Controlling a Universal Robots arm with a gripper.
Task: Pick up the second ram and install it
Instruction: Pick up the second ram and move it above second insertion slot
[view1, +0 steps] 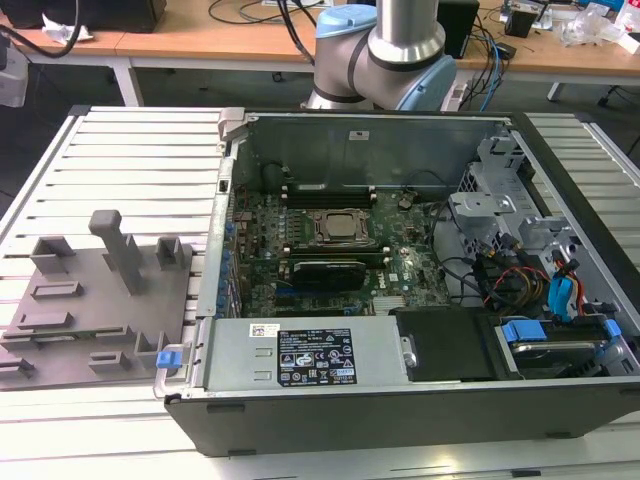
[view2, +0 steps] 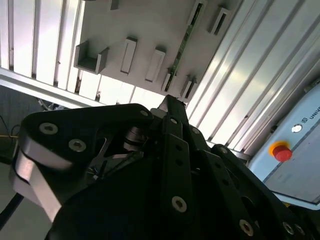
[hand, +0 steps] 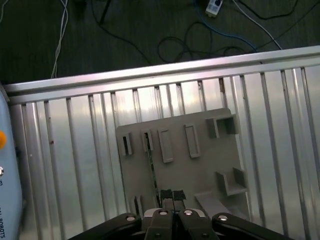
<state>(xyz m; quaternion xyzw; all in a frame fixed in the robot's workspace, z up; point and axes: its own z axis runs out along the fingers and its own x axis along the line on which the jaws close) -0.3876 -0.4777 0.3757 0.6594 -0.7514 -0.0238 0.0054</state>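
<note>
The second ram (hand: 150, 165) is a thin green stick standing on edge in a slot of the grey holder block (hand: 200, 170). In the second wrist view the second ram (view2: 182, 46) crosses the same holder block (view2: 150, 25) as a narrow green strip. My gripper (hand: 172, 194) hovers well above the block, close to the stick's near end, its black pads (hand: 165, 194) pressed together with nothing between them. In the exterior view the holder block (view1: 80, 310) lies to the left of the open computer case (view1: 400, 400), with the stick (view1: 92, 334) along its front part.
Inside the case, the motherboard carries a CPU socket (view1: 340, 227) with a black module (view1: 325, 272) in front of it. Cables and drive bays (view1: 520, 260) fill the case's right side. The arm's base (view1: 400, 50) stands behind the case. A ribbed aluminium table (hand: 75, 150) surrounds the block.
</note>
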